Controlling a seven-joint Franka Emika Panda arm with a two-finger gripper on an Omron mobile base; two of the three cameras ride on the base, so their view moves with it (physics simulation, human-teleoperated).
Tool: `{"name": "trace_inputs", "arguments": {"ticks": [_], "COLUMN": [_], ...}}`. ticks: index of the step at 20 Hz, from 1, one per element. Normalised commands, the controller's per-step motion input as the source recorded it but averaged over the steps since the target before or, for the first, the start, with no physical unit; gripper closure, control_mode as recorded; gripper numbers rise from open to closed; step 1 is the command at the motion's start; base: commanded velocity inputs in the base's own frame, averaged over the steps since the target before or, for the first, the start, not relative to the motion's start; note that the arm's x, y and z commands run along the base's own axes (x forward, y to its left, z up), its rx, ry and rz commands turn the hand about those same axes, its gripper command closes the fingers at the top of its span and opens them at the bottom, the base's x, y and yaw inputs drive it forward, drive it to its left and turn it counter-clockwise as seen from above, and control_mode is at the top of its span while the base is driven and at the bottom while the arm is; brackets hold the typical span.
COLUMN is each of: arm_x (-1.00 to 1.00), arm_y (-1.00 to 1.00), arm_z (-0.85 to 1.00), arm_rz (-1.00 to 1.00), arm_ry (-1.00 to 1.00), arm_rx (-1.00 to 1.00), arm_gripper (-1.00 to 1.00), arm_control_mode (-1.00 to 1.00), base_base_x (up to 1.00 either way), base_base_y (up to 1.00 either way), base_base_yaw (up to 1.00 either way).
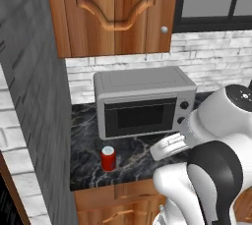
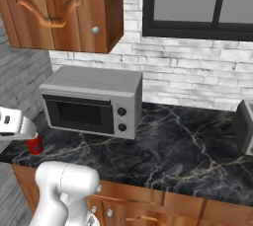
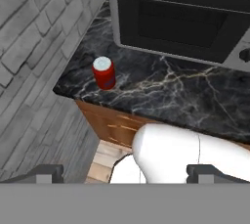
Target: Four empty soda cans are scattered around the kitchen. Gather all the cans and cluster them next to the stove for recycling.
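One red soda can (image 1: 108,158) with a silvery top stands upright on the black marble counter (image 1: 133,157), near its front left corner. It also shows in the right base view, where the soda can (image 2: 34,145) is partly covered by my white hand (image 2: 11,121). In the hand view the can (image 3: 104,73) lies up and to the left of my gripper (image 3: 127,174). The gripper hovers above and in front of the counter edge, open, its fingertips (image 3: 46,173) wide apart with nothing between them. The stove is out of view.
A silver toaster oven (image 1: 142,102) stands on the counter behind and to the right of the can. A grey brick wall (image 1: 34,86) closes the counter's left end. Wooden cabinets (image 1: 115,10) hang above. Another grey appliance (image 2: 245,127) sits at the far right.
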Motion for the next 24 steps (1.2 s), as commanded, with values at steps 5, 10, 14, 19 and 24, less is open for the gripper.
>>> {"name": "trace_inputs", "arguments": {"ticks": [5,10,14,19,24], "arm_x": [0.3,0.25,0.21,0.17,0.15], "arm_y": [0.23,0.03,0.04,0.2,0.26], "arm_z": [-0.01,-0.17,-0.37,-0.1,-0.06], "arm_rz": [0.05,0.03,0.04,0.03,0.0], "arm_ry": [0.0,0.0,0.0,0.0,0.0], "arm_rx": [0.02,0.07,0.05,0.0,0.0], "arm_gripper": [-1.0,-1.0,-1.0,-1.0,-1.0], "arm_control_mode": [-1.0,-1.0,-1.0,-1.0,-1.0], "base_base_x": [0.0,0.0,0.0,0.0,0.0], "base_base_y": [0.0,0.0,0.0,0.0,0.0], "base_base_yaw": [0.0,0.0,0.0,0.0,0.0]}}
